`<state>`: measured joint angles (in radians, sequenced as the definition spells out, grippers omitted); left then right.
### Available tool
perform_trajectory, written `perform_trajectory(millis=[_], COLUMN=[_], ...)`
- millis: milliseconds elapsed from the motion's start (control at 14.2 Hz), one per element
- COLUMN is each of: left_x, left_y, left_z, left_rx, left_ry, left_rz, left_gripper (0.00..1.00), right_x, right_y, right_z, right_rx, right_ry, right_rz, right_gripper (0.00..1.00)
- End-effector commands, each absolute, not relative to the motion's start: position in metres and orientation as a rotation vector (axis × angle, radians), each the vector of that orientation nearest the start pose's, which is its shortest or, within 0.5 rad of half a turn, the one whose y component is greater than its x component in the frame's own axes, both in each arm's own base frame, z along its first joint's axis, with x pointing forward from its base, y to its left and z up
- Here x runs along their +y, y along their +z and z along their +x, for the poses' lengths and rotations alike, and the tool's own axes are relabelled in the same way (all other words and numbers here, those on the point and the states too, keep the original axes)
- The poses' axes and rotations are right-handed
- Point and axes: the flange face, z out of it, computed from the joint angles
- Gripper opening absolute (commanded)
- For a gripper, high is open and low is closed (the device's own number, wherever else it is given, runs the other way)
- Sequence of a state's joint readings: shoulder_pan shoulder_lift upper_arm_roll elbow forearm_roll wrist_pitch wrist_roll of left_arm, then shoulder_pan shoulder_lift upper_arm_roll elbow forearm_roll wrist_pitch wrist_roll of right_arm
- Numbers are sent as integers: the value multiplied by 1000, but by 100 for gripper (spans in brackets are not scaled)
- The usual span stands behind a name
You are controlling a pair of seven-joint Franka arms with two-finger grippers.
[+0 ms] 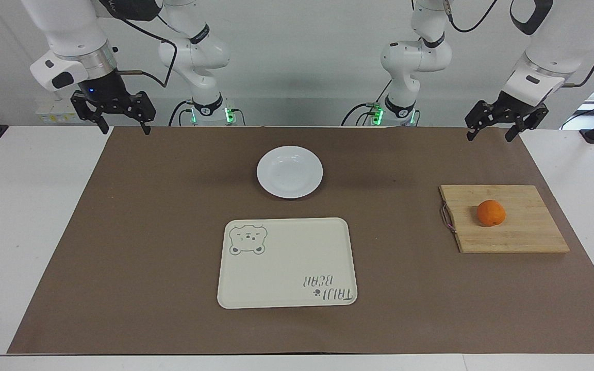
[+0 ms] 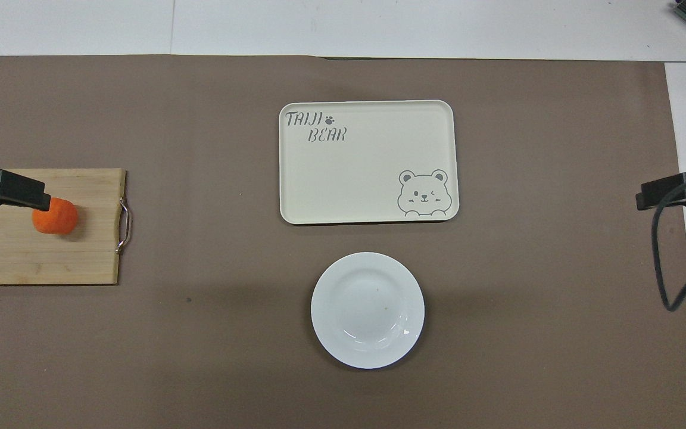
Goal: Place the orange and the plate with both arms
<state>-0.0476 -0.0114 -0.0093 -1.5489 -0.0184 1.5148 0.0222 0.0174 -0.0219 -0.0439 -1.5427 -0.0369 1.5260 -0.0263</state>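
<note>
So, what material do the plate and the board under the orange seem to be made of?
The plate looks like glazed ceramic or possibly melamine: plain white, with glossy highlights on its rim. The board under the orange looks like bamboo or wood: pale tan strips, matte, with a metal loop handle.

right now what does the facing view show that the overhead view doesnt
Only the facing view shows much of both arms, their bases, and that the left end effector and right end effector hang open, high above the mat's robot-side corners, clear of everything. Only the overhead view shows the bear tray's lettering upright, and a black tip overlapping the orange. Both show the orange on the cutting board, and the empty plate nearer to the robots than the tray.
</note>
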Motion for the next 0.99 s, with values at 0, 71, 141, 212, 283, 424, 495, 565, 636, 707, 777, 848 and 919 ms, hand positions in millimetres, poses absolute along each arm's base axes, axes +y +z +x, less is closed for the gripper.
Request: perform_trajectory(millis=[0, 71, 141, 212, 283, 424, 495, 565, 636, 707, 777, 848, 919], left_x=[-34, -35, -33, -33, -32, -29, -28, -27, -26, -24, -21, -12, 0], left_y=[634, 635, 635, 632, 632, 628, 627, 624, 624, 620, 614, 605, 597], left_z=[542, 541, 540, 541, 541, 537, 537, 537, 537, 538, 539, 541, 541], left_rx=[141, 143, 155, 169, 179, 184, 181, 195, 217, 231, 248, 264, 281], left_ry=[37, 34, 29, 27, 12, 2, -5, -5, -8, 2, -3, -20, -37], left_rz=[-3147, -3147, -3147, -3146, -3146, -3145, -3145, -3145, -3143, -3142, -3141, -3139, -3136], left_gripper=[100, 100, 100, 100, 100, 100, 100, 100, 100, 100, 100, 100, 100], right_x=[-20, -20, -20, -20, -18, -18, -18, -18, -18, -18, -18, -18, -18], right_y=[647, 647, 646, 646, 646, 646, 646, 646, 646, 646, 646, 646, 646], right_z=[538, 538, 537, 537, 537, 537, 537, 537, 537, 537, 537, 537, 537], right_rx=[38, 43, 50, 53, 48, 50, 48, 48, 48, 50, 48, 48, 48], right_ry=[6, 6, 8, 10, 10, 10, 10, 10, 10, 10, 10, 10, 10], right_rz=[-3163, -3163, -3163, -3162, -3163, -3163, -3161, -3161, -3161, -3161, -3161, -3161, -3161], right_gripper=[100, 100, 100, 100, 100, 100, 100, 100, 100, 100, 100, 100, 100])
